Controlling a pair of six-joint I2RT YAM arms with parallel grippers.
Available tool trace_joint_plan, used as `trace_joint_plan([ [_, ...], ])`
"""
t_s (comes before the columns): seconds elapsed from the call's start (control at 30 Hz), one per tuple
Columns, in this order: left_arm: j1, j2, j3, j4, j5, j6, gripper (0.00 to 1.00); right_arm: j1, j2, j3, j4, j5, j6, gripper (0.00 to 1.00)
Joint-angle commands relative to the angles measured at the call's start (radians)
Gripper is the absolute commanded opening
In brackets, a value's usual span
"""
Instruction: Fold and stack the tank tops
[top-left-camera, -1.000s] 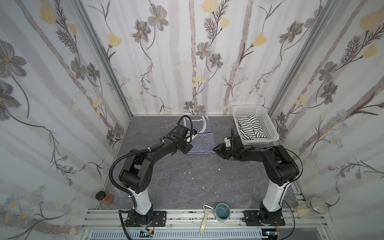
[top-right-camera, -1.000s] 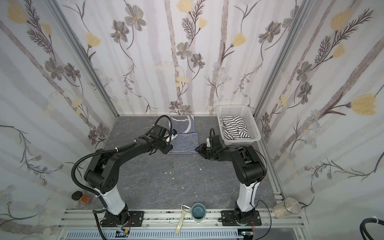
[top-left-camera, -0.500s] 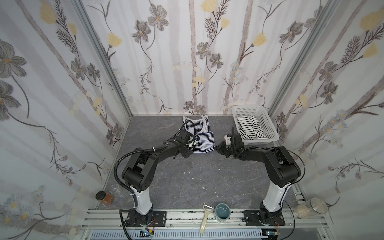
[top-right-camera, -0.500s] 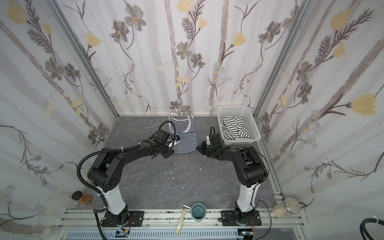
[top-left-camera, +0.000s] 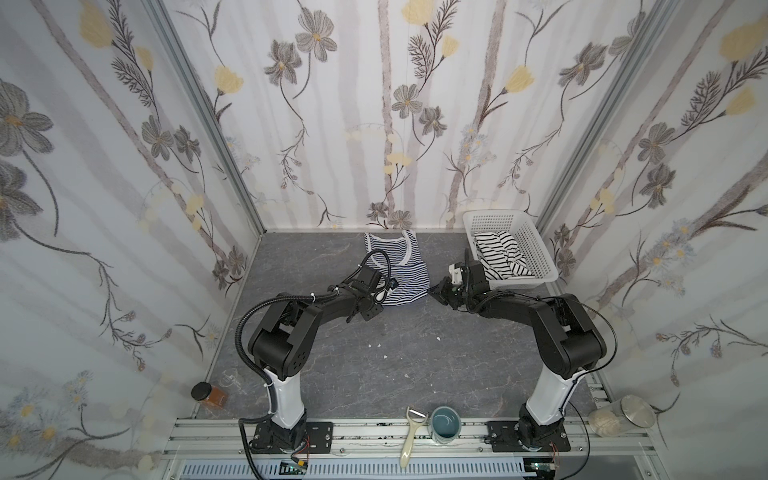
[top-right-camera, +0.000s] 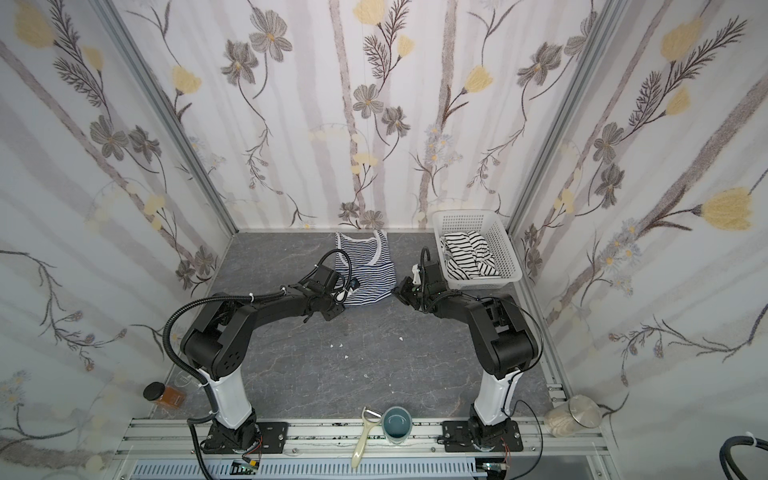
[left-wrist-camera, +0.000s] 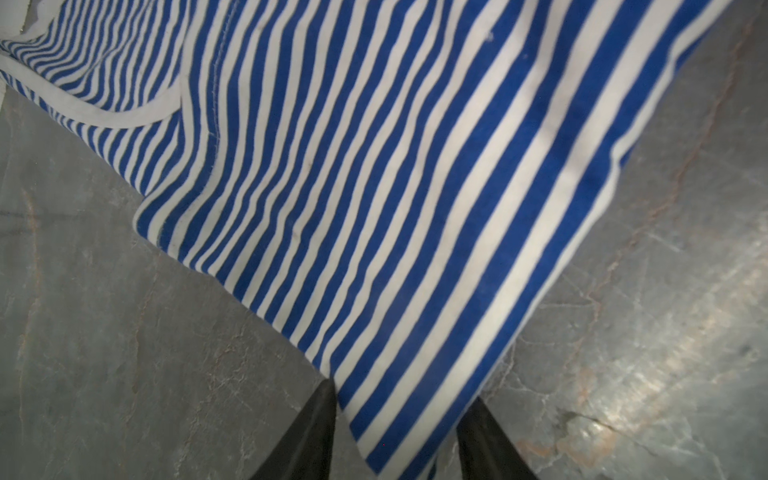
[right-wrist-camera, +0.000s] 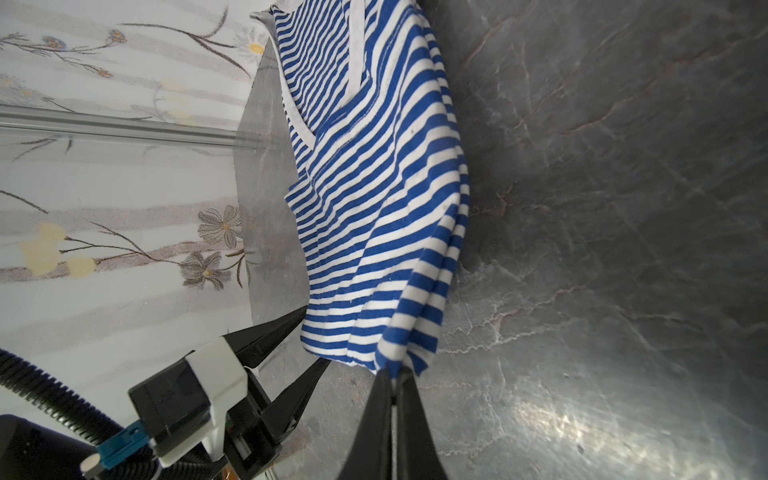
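the navy-striped tank top (top-left-camera: 399, 270) lies on the grey table (top-left-camera: 374, 365) near the back wall, with its straps toward the wall and its hem toward the arms. in the right wrist view several layers of cloth stack along one long edge. it looks doubled over lengthwise, though not neatly, and the hem end is rumpled.

the right gripper (right-wrist-camera: 395, 374) is clenched on one hem corner, with the striped cloth pinched between its fingertips. the left gripper (left-wrist-camera: 405, 399) sits at the other hem corner with its jaws apart. the cloth lies between them and is not nipped, and the right wrist view shows the same gap. one corner is held and the other only straddled.

the black-striped tank top (top-left-camera: 498, 257) is bunched and unfolded inside the white basket (top-left-camera: 534, 245). the basket stands at the back right of the table, just beside the right arm and apart from the navy top.

by my judgement the task is in its early part. at most the first fold of the first top is in. the crosswise fold, hem up toward straps, looks like the step in hand, and it needs the left jaws to close first. after that the second top has to come out of the basket, be spread, folded and laid on the first. no stack exists yet.

a peeler (top-left-camera: 409, 436) and a cup (top-left-camera: 444, 424) on the front rail take no part.
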Motion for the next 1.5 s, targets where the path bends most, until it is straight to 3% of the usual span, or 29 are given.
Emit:
trace_joint_plan([
  [0.0,-0.001,0.005,-0.007,0.029,0.028,0.021,0.31,-0.002,-0.007,0.011,0.009,-0.007,-0.008,0.00],
  [0.1,-0.001,-0.002,-0.012,0.026,0.039,0.030,0.11,-0.001,-0.013,0.011,0.004,-0.006,-0.011,0.00],
  [0.2,-0.005,-0.038,-0.034,0.016,0.059,0.054,0.07,0.001,-0.034,0.000,-0.011,-0.003,-0.023,0.00],
  [0.37,-0.033,-0.136,-0.083,-0.086,0.121,0.105,0.07,0.010,-0.126,-0.076,-0.079,0.002,-0.066,0.00],
  [0.67,-0.115,-0.371,-0.137,-0.368,0.301,0.081,0.09,0.070,-0.465,-0.277,-0.261,0.052,-0.080,0.00],
  [1.0,-0.142,-0.495,-0.004,-0.662,0.466,0.063,0.11,0.101,-0.769,-0.298,-0.420,0.064,-0.009,0.00],
  [1.2,-0.095,-0.471,0.089,-0.675,0.483,0.077,0.12,0.098,-0.724,-0.191,-0.438,0.042,-0.011,0.00],
  [1.47,0.067,-0.250,0.267,-0.674,0.560,0.143,0.12,0.054,-0.481,0.037,-0.433,0.006,-0.084,0.00],
])
